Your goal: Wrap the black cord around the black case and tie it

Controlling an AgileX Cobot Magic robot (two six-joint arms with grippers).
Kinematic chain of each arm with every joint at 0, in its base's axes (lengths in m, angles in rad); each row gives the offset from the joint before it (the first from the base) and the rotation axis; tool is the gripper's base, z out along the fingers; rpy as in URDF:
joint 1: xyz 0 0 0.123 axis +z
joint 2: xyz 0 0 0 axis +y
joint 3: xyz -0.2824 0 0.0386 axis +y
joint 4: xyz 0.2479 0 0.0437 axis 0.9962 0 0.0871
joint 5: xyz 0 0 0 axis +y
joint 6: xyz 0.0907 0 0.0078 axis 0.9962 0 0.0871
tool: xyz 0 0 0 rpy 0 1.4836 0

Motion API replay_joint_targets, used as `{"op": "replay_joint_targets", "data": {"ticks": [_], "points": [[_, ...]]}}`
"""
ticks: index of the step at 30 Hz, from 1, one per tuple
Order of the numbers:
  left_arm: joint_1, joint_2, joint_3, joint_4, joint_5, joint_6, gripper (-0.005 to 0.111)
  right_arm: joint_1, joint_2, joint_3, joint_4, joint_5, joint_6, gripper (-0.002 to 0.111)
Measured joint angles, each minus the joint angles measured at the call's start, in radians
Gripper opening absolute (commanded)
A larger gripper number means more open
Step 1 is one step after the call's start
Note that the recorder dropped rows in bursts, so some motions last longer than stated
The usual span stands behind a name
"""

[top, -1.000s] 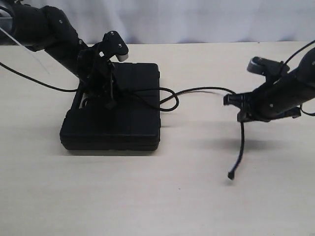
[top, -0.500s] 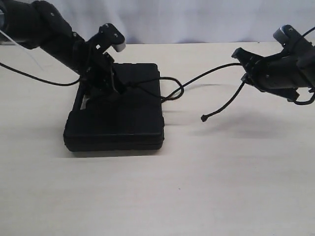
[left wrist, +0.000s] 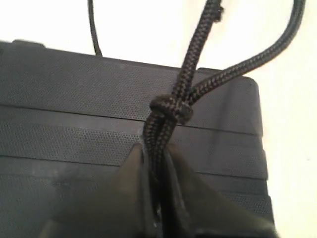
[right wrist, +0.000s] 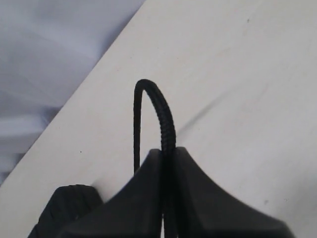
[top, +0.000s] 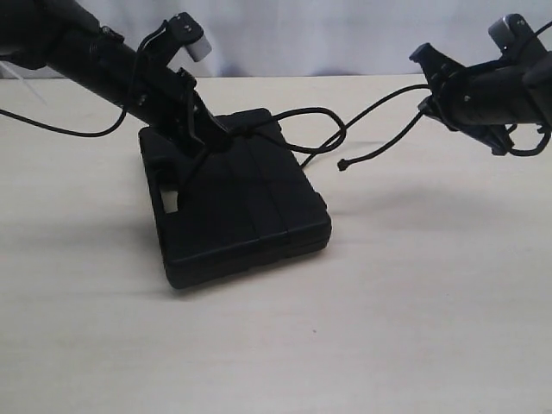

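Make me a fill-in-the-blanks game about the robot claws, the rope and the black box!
1. Right in front of the left claw, the black cord is tied into a ____.
2. The right claw pinches the cord too, so ____ claws hold it.
3. The black case sits under the ____ claw.
Missing words: knot; two; left.

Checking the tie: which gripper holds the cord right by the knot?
The left gripper, over the black case, with the knot just past its fingertips. The right gripper pinches the black cord well away from the case.
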Motion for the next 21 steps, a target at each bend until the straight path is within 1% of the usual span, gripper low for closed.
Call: {"op": "replay_joint_targets", "data": {"ticks": [6, 11, 15, 21], "points": [[0.000, 0.000, 0.000, -0.010, 0.005, 0.073, 0.000, 0.000, 0.000, -0.036, 0.041, 0.000, 0.000, 0.004], [0.000, 0.000, 0.002, -0.053, -0.017, 0.124, 0.000, 0.000, 0.000, -0.050, 0.078, 0.004, 0.002, 0.004], [-0.004, 0.000, 0.002, -0.060, -0.057, 0.139, 0.000, 0.000, 0.000, -0.069, 0.089, 0.036, 0.002, 0.004], [-0.037, 0.020, 0.002, -0.068, -0.121, 0.160, 0.000, 0.000, 0.000, -0.091, 0.093, 0.075, 0.002, 0.004]]}}
